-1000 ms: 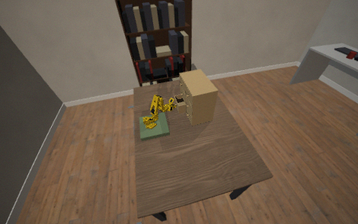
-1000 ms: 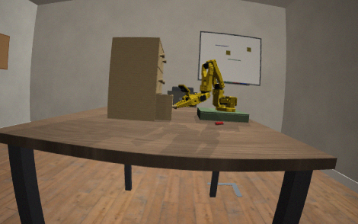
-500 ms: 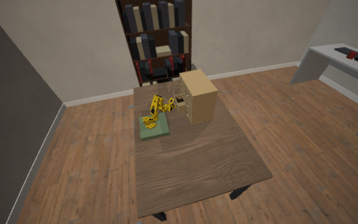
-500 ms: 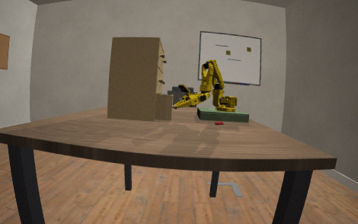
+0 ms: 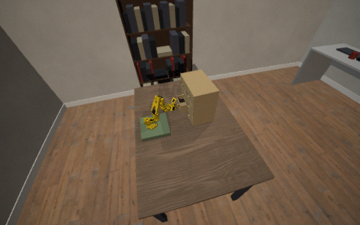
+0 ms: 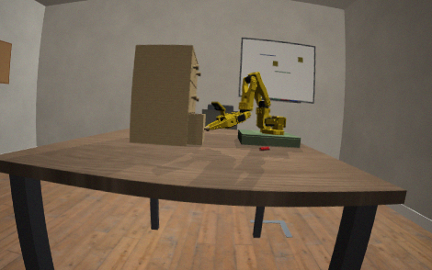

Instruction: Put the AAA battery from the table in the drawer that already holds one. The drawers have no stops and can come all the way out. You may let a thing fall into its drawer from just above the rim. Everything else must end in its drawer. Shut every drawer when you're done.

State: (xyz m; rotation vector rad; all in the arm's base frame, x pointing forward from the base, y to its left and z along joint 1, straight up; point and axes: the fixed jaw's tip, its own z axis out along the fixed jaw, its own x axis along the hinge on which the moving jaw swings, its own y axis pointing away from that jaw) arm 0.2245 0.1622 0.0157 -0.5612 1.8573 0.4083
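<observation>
A tan chest of drawers (image 5: pixel 199 97) stands on the wooden table and also shows in the exterior view (image 6: pixel 163 94). Its bottom drawer (image 6: pixel 196 129) sticks out a little from the front. My gripper (image 6: pixel 207 129) reaches low to that drawer's front and is open; it also shows in the top view (image 5: pixel 179 102). The handle itself is hidden by the fingers. A small red object (image 6: pixel 264 148), which looks like the battery, lies on the table in front of my green base (image 6: pixel 268 138).
Two upper drawers show knobs (image 6: pixel 197 83) and sit flush. My arm (image 5: pixel 158 109) stands on the green base (image 5: pixel 154 128) left of the chest. A bookshelf (image 5: pixel 158 38) stands behind the table.
</observation>
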